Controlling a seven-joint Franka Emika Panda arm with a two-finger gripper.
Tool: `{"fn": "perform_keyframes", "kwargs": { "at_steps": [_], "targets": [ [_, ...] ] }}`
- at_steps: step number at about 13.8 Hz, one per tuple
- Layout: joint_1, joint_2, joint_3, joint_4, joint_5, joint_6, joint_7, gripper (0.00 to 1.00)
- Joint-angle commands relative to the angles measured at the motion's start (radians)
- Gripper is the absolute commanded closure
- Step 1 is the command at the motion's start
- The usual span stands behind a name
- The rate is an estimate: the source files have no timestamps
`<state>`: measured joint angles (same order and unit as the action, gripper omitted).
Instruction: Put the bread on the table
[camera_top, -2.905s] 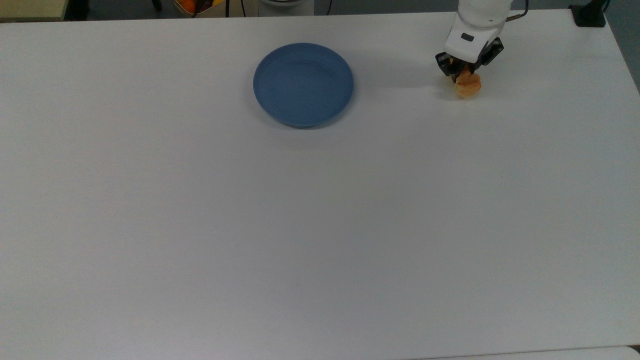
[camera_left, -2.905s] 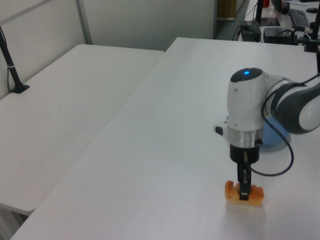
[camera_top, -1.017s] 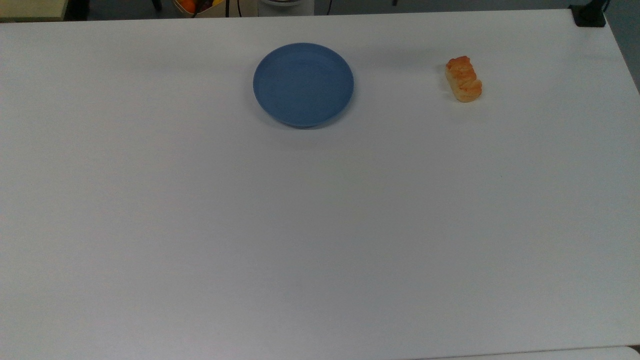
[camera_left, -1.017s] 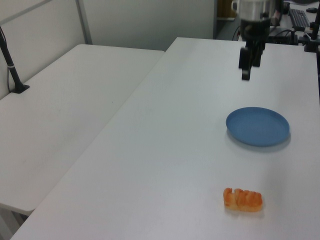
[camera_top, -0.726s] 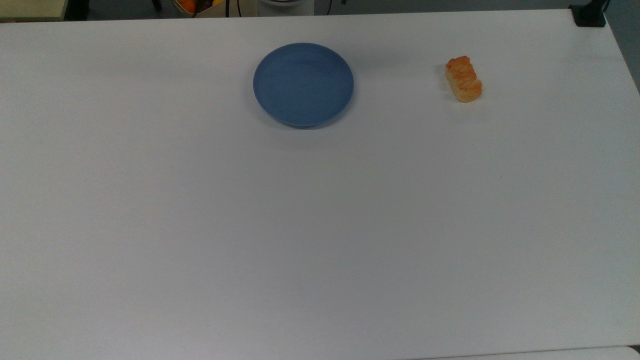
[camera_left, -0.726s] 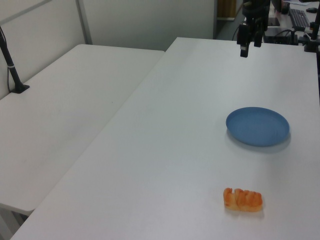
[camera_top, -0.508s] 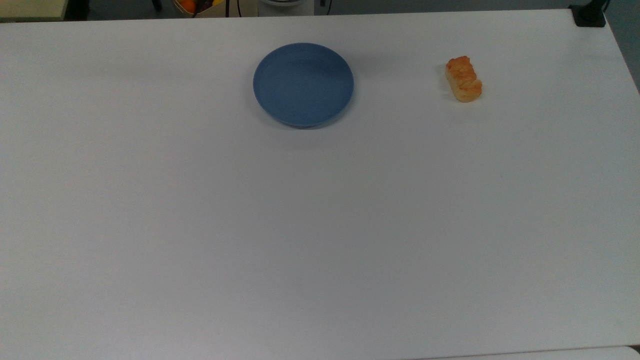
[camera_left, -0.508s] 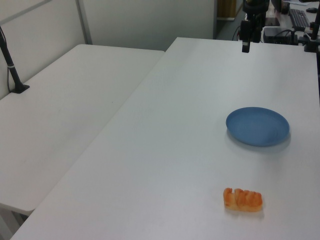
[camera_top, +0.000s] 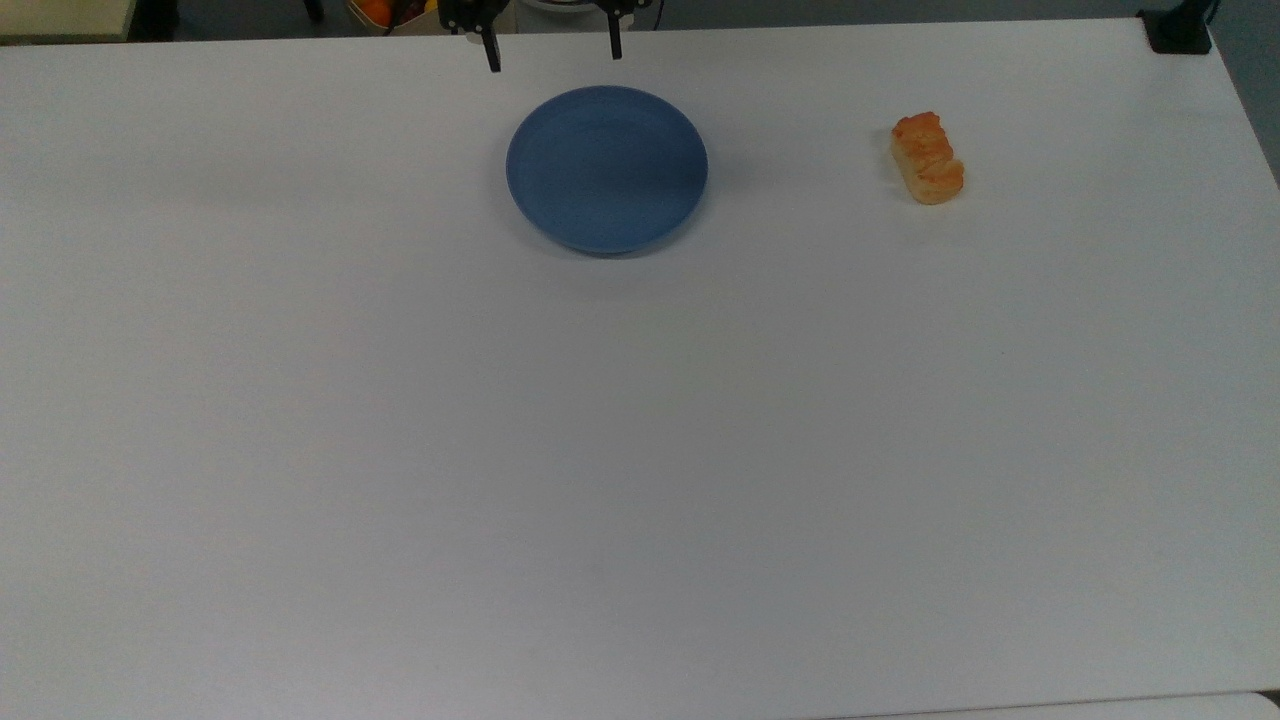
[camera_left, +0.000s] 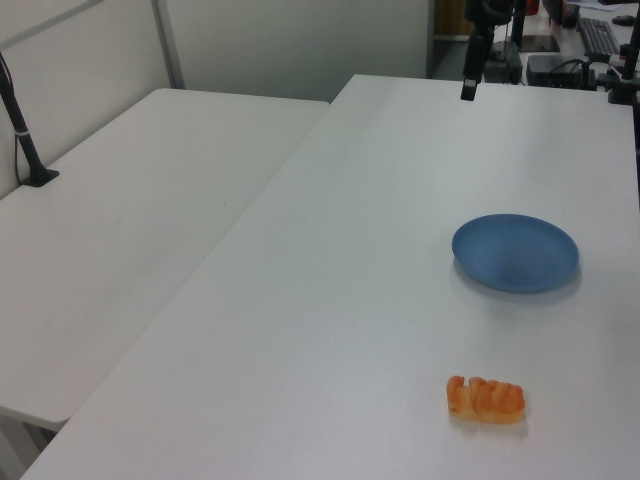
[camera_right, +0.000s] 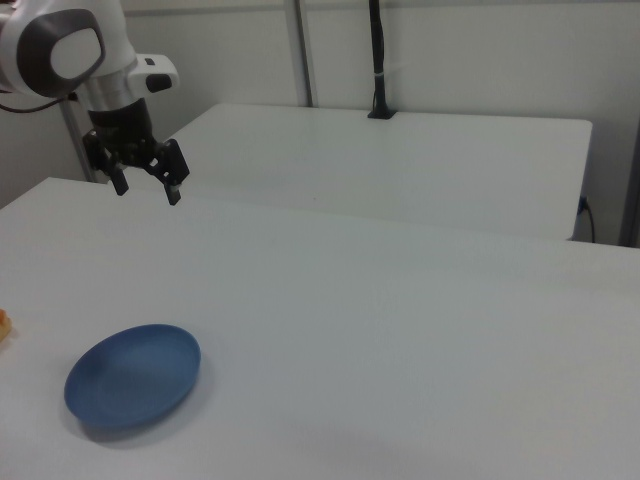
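The bread, a small golden-orange lumpy piece, lies alone on the white table toward the top view's right. It also shows low in the left view as the bread, and as a sliver of bread at the right view's left edge. My gripper hangs open and empty in the air beyond the far rim of the blue plate, well away from the bread. The right view shows the gripper with its fingers spread wide, high above the table.
The blue plate sits empty between gripper and bread. A second white table adjoins on the left view's left, with a black post clamped to it. A black clamp sits at the top view's upper right corner.
The gripper let go of the bread and rose away from it. It now hangs open past the plate and has come back into the top view. The bread has stayed where it was set down.
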<state>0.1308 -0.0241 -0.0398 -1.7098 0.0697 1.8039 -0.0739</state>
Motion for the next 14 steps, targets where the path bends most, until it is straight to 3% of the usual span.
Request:
{"fn": "perform_keyframes", "kwargs": {
  "at_steps": [1, 6, 14],
  "targets": [
    [-0.01, 0.007, -0.003, 0.024, 0.018, -0.004, -0.049, 0.0],
    [-0.022, 0.004, -0.003, 0.073, 0.018, -0.087, -0.023, 0.0],
    [-0.02, 0.003, 0.005, 0.064, 0.018, -0.092, -0.021, 0.0]
  ]
}}
